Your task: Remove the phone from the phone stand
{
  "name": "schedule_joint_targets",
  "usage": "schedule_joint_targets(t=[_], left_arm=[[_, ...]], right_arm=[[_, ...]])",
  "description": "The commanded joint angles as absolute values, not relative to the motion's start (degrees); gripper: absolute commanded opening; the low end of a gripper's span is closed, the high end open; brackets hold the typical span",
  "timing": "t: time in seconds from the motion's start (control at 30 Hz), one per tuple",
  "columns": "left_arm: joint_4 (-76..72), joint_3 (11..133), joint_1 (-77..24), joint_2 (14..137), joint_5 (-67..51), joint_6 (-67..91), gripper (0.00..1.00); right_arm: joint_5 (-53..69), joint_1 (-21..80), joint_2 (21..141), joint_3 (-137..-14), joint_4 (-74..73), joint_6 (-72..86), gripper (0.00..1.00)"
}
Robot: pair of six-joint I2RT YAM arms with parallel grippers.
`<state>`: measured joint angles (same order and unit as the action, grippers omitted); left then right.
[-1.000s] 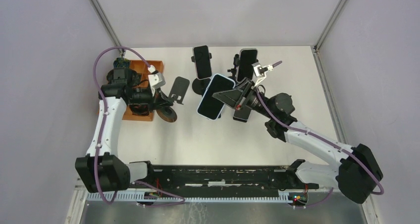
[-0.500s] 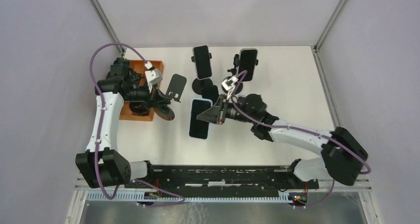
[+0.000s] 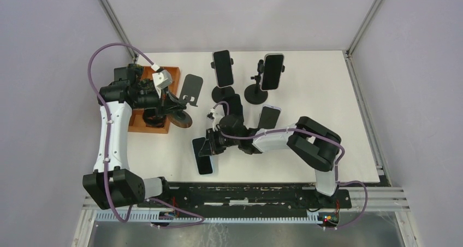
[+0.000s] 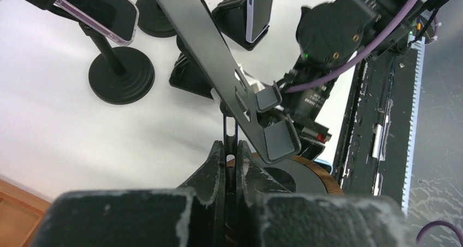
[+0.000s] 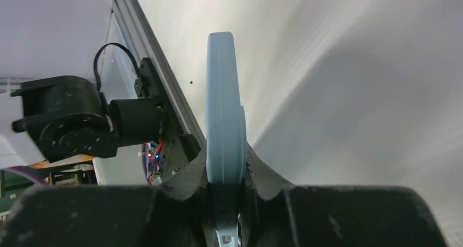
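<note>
The phone in its pale blue case (image 3: 203, 156) is pinched across its flat faces by your right gripper (image 3: 214, 143), jaws narrow around it. It is at about 7 o'clock from the middle of the white counter (image 3: 327, 94); you cannot tell whether it touches the surface. Your left gripper (image 4: 230, 158) is clamped fully closed on the thin post of the empty black metal stand (image 4: 215, 61), out at 9 o'clock. A second ago the phone hung tilted near the centre; it has since swung down toward the near edge.
</note>
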<state>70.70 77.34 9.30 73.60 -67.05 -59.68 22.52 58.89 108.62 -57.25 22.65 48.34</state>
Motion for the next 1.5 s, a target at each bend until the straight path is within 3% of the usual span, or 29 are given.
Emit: schedule_joint_targets(t=[0.0,0.13,0.3,0.4,0.73,0.9,1.07,1.47], left_arm=[[68.73,76.44,9.59,70.12,-71.09,-58.65,0.02],[68.00,74.60,9.71,68.99,-73.35,-59.77,0.02],[70.42,74.00,9.72,69.74,-76.05,-63.06,0.02],[78.93,75.17,9.74,71.31,-77.23,-72.26,0.02],[83.94,76.38,9.68,71.85,-81.15,-76.75,0.02],[83.94,75.16,9.65,69.63,-81.49,-76.75,0.02],[83.94,74.12,8.55,67.25,-82.41,-75.93,0.02],[83.98,71.52,3.12,63.78,-83.35,-73.30,0.02]], right_arm=[[19.37,59.85,110.59,-59.92,27.07,51.46,0.23],[16.10,59.84,110.05,-57.03,28.04,52.11,0.44],[9.30,59.85,105.63,-55.08,24.11,49.10,0.83],[5.05,59.85,101.54,-54.13,21.00,46.40,0.96],[0.44,59.51,85.20,-48.93,21.83,41.24,0.98],[8.53,57.92,77.15,-46.33,32.41,39.44,0.98],[18.03,53.68,77.11,-47.39,41.62,45.79,0.95],[25.16,51.33,80.51,-51.24,56.79,52.35,0.88]])
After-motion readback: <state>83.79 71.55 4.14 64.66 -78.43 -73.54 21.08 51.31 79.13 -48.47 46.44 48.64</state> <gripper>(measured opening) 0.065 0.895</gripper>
